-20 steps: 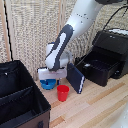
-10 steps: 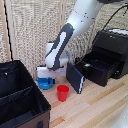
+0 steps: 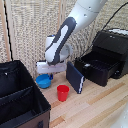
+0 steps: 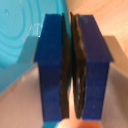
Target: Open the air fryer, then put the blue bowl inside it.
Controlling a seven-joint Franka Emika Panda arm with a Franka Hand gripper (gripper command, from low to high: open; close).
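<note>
Gripper point(image 4: 70, 70) pinched, apparently on the blue bowl point(image 3: 44, 80) rim — lift slowly, level, toward the air fryer point(image 3: 102, 60) drawer

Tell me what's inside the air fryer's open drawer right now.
The air fryer has its drawer pulled out, and its inside looks dark with nothing distinguishable; the floor is hidden by the front wall. The blue bowl sits outside, below the gripper.

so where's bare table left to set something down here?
Bare wood lies in front of the red cup, running toward the exterior view's right below the air fryer and its pulled-out drawer. Crowded: the blue bowl, gripper, cup and dark-blue book cluster together, with the black fabric bin filling the exterior view's left.
</note>
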